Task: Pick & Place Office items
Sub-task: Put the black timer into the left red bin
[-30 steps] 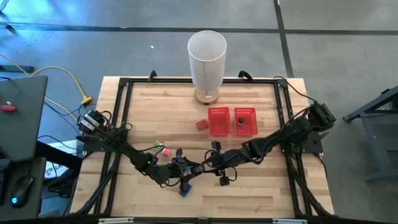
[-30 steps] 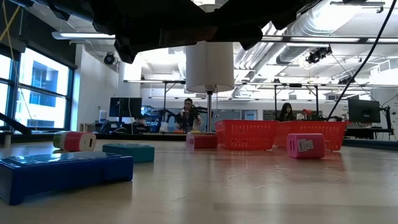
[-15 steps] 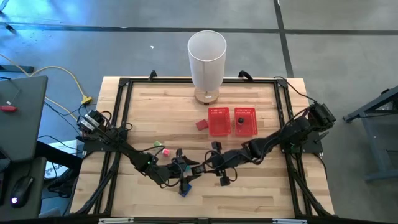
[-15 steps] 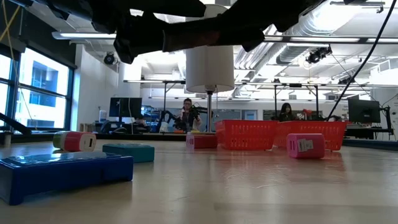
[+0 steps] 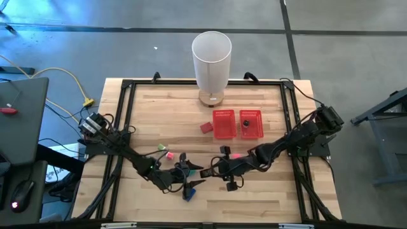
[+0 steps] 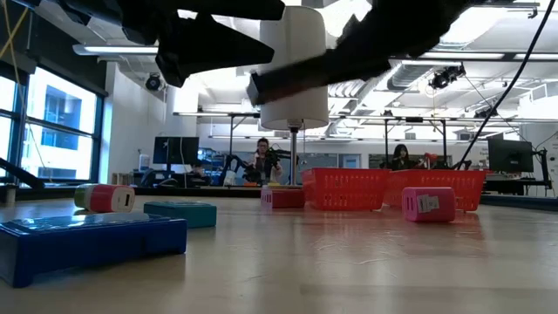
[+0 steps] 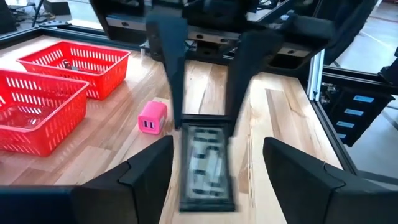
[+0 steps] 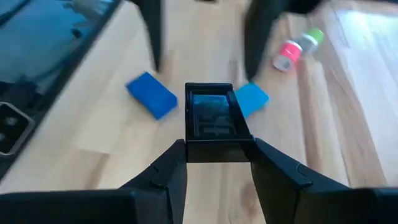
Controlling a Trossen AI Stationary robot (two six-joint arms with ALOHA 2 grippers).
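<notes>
Presently the right gripper (image 8: 214, 163) pinches a black flat item (image 8: 212, 121), lifted near table centre. Left gripper (image 7: 211, 171) hangs spread just beside it.

Risk, judged: the grippers sit close; a swing toward the red tray (image 5: 236, 124) could clip them.

Right wrist view shows blue block (image 8: 151, 95), teal piece (image 8: 252, 98); left wrist view shows pink piece (image 7: 152, 117).

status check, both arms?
Right gripper shut on black item, above table. Left gripper open, facing it. Red tray path unobstructed.
</notes>
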